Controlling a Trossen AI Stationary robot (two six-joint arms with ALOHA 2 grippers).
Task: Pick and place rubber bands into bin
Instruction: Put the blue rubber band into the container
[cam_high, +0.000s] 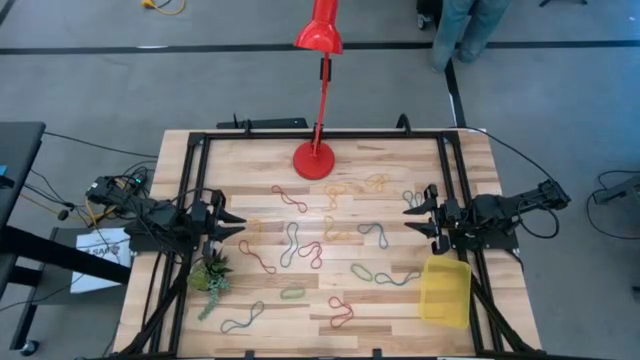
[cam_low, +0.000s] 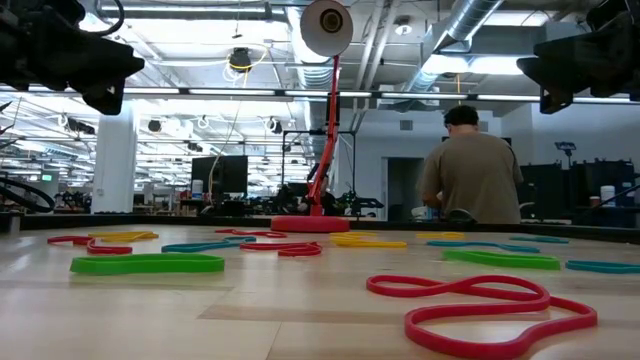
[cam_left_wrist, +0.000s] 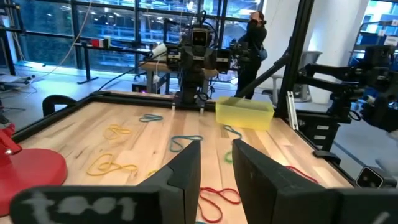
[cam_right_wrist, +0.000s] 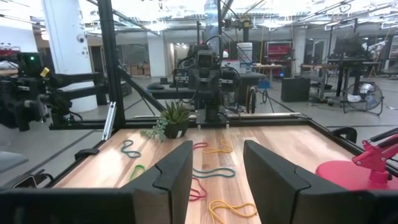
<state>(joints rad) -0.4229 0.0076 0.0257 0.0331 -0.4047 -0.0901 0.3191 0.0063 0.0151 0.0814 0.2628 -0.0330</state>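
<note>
Several thin rubber bands in red, yellow, green, orange and grey-blue lie flat across the wooden table: a red one (cam_high: 299, 197), a grey-blue one (cam_high: 375, 235), a green one (cam_high: 292, 293). The translucent yellow bin (cam_high: 445, 290) stands near the table's right near corner, also seen in the left wrist view as the bin (cam_left_wrist: 244, 112). My left gripper (cam_high: 240, 224) hovers open at the table's left side, raised above the bands. My right gripper (cam_high: 407, 218) hovers open at the right side, just beyond the bin. Neither touches anything.
A red lamp stands on its round base (cam_high: 314, 160) at the middle of the far edge, its head (cam_high: 319, 35) leaning beyond the table. A small green plant (cam_high: 211, 272) sits near my left gripper. A dark frame (cam_high: 320, 132) rims the table. A person (cam_low: 470, 172) stands beyond the far edge.
</note>
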